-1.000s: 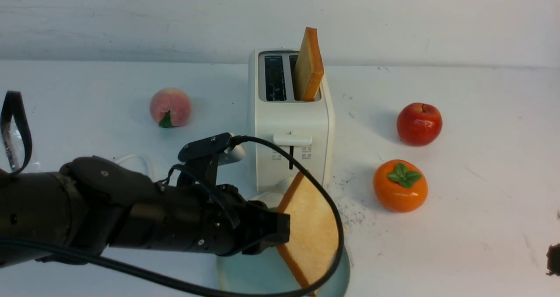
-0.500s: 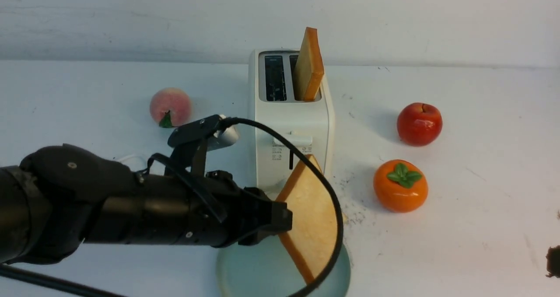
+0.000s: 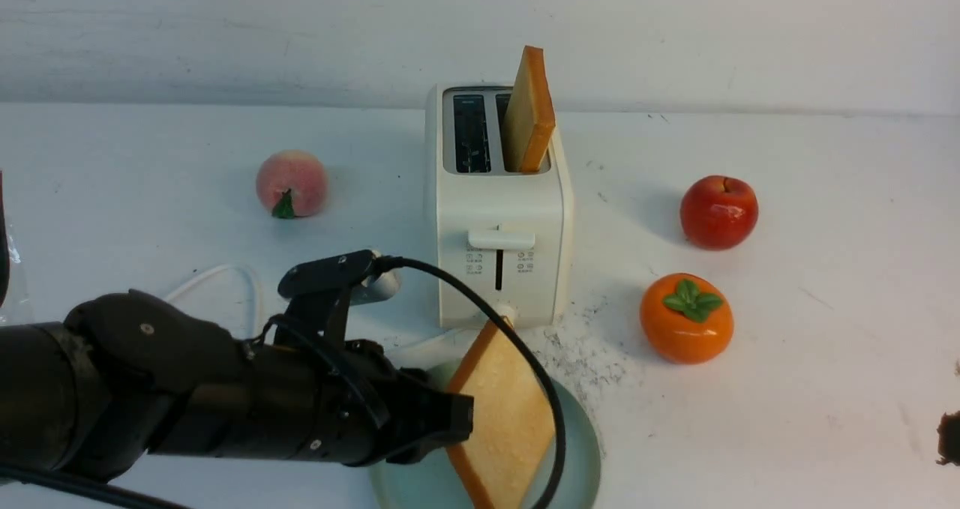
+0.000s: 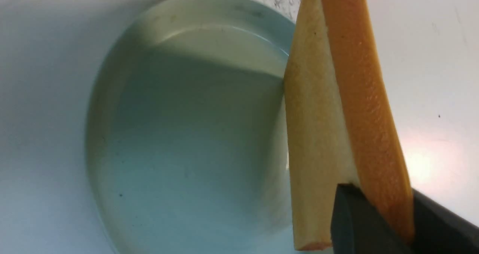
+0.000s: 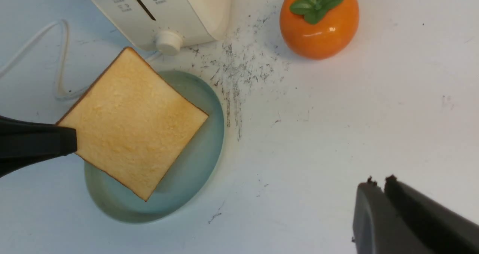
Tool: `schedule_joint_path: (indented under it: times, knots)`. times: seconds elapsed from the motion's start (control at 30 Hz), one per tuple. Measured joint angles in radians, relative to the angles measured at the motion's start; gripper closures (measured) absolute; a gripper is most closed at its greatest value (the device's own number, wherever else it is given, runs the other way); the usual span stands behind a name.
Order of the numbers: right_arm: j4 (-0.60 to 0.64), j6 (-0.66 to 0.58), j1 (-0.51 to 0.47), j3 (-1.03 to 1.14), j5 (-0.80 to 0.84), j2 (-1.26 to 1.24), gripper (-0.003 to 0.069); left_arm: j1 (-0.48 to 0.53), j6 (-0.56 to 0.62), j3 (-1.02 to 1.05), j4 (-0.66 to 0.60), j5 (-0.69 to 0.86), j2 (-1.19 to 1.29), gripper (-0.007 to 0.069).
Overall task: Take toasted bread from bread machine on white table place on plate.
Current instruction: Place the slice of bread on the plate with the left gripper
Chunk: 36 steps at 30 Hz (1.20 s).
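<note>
Toast in my left gripper (image 3: 457,425), over the plate (image 3: 581,449).
At the near edge of the white table (image 3: 787,389), I pinch one toasted slice (image 3: 504,411) by its edge, tilted corner-down above the plate; I cannot tell whether they touch. My right gripper (image 5: 380,188) hangs toward the near right corner, fingers pressed together and empty. Farther back, mid-table, the bread machine (image 3: 499,217) holds the second slice (image 3: 529,112) upright in its right slot.

Glossy plate (image 5: 204,151), porous matt toasted bread (image 5: 131,119), scuffed white table (image 5: 336,115)
</note>
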Motion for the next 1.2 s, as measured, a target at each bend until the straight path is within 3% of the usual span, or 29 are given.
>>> schedule_joint_path:
  times: [0.3, 0.43, 0.57, 0.77, 0.9, 0.93, 0.97, 1.03, 1.07, 1.1, 1.2]
  knots:
    - [0.001, 0.0, 0.0, 0.0, -0.007, 0.0, 0.0615, 0.0, 0.0, 0.001, 0.056, 0.003, 0.0, 0.0504]
    - [0.01, 0.0, 0.0, 0.0, -0.007, 0.0, 0.0615, 0.0, 0.0, 0.001, 0.075, 0.007, 0.0, 0.0398]
    - [0.022, 0.0, 0.0, 0.0, -0.007, 0.0, 0.0615, 0.0, 0.0, 0.001, 0.16, 0.003, -0.001, 0.0224]
    - [0.024, 0.0, 0.0, 0.0, -0.006, 0.0, 0.0608, 0.0, -0.076, 0.001, 0.338, 0.003, -0.033, 0.0136]
    - [0.025, 0.0, 0.0, 0.0, -0.006, 0.0, 0.0608, 0.0, -0.26, 0.002, 0.598, 0.013, -0.094, 0.0132]
    - [0.025, 0.0, 0.0, 0.0, -0.006, 0.0, 0.0608, 0.0, -0.282, 0.002, 0.611, 0.016, -0.1, 0.0132]
    - [0.025, 0.0, 0.0, 0.0, -0.008, 0.0, 0.0608, 0.0, -0.375, 0.002, 0.735, 0.029, -0.123, 0.0132]
    - [0.025, -0.004, 0.0, 0.0, -0.012, 0.0, 0.0608, 0.0, -0.465, 0.002, 0.82, 0.046, -0.145, 0.0132]
    - [0.025, -0.032, 0.0, -0.001, -0.023, 0.004, 0.0608, 0.0, -0.577, 0.002, 0.936, 0.072, -0.175, 0.0139]
    - [0.025, -0.036, 0.0, -0.001, -0.023, 0.005, 0.0608, 0.0, -0.592, 0.002, 0.965, 0.076, -0.179, 0.0143]
    - [0.025, -0.088, 0.0, -0.051, -0.026, 0.061, 0.0608, 0.0, -0.85, -0.007, 1.18, 0.182, -0.246, 0.0216]
